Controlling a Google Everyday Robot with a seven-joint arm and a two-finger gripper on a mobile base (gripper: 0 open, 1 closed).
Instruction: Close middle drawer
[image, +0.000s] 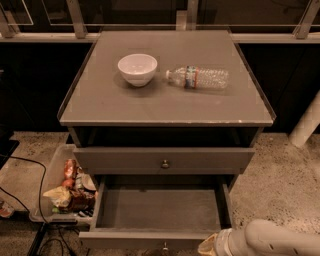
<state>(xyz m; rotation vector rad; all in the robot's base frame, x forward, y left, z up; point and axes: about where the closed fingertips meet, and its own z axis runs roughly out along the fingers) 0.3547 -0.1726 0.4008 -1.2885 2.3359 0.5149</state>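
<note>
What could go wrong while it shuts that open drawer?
The gripper sits at the bottom right, by the right end of the middle drawer's front, away from its knob. A push there might skew the drawer and jam it. The bottle lies on its side on the cabinet top; a hard slam might set it rolling.

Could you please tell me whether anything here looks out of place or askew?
The bottle lies on its side on the cabinet top, beside the bowl. The middle drawer stands pulled open, empty; the gripper is at its front right corner.
</note>
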